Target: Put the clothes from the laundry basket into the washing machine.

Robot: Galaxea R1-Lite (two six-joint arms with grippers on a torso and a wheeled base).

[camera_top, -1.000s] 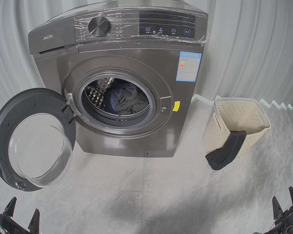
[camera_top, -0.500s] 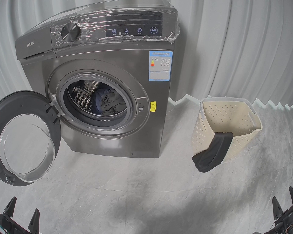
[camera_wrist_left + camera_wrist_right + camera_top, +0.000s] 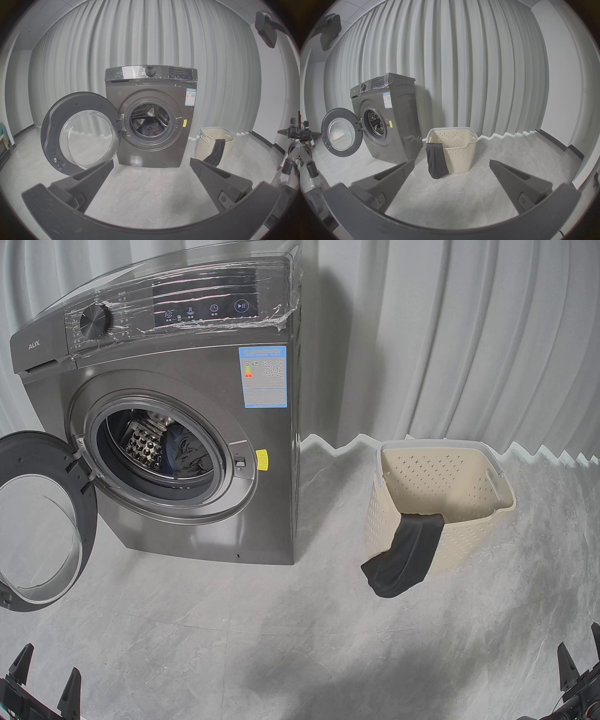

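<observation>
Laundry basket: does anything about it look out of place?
Yes. A dark garment hangs over the rim of the laundry basket, mostly outside it, trailing toward the floor rather than lying inside. Otherwise it stands upright and looks undamaged.

You had a pale pleated curtain hanging from ceiling to floor across the back of the room. Below it lay a grey marbled tile floor with faint seams. Past the curtain's end you saw a plain white wall with a dark baseboard. The light was soft and even.
</observation>
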